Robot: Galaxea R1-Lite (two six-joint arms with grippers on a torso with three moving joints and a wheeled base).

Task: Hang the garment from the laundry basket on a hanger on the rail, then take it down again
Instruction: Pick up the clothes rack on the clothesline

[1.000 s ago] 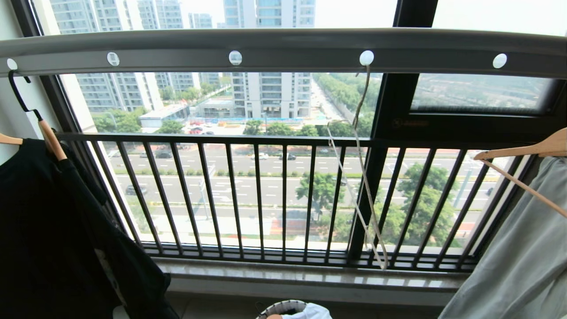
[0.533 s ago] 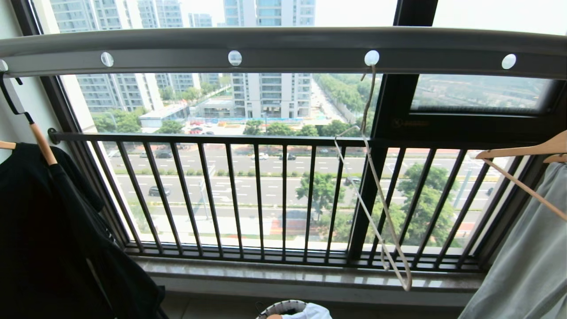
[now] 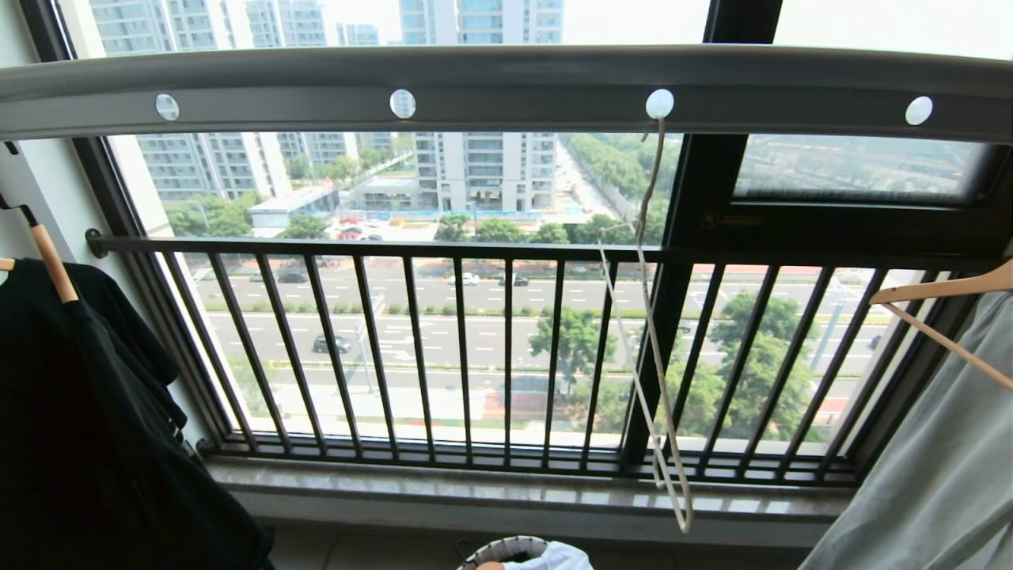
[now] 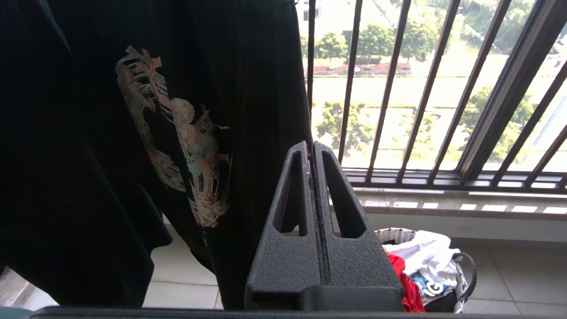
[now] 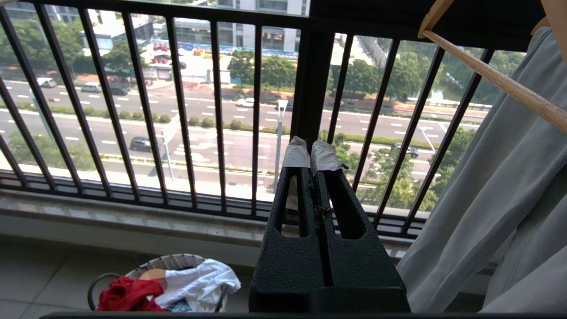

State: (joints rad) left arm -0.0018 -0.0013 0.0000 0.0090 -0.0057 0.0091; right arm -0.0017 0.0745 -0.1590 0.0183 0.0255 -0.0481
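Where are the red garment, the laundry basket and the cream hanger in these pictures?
red garment [image 5: 126,293], right wrist view, bunched cloth in the basket.
laundry basket [image 5: 153,262], right wrist view, woven rim.
cream hanger [image 3: 650,317], head view, long wire arm below the neck.

Both grippers empty: the left gripper [image 4: 313,148] and right gripper [image 5: 310,153] point forward, fingers [image 5: 296,156] pressed together.

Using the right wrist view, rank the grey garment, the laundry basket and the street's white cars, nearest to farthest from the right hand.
1. Grey garment: hanging right beside the right hand.
2. Laundry basket: on the floor below, inside the window railing.
3. White cars: far beyond the railing.
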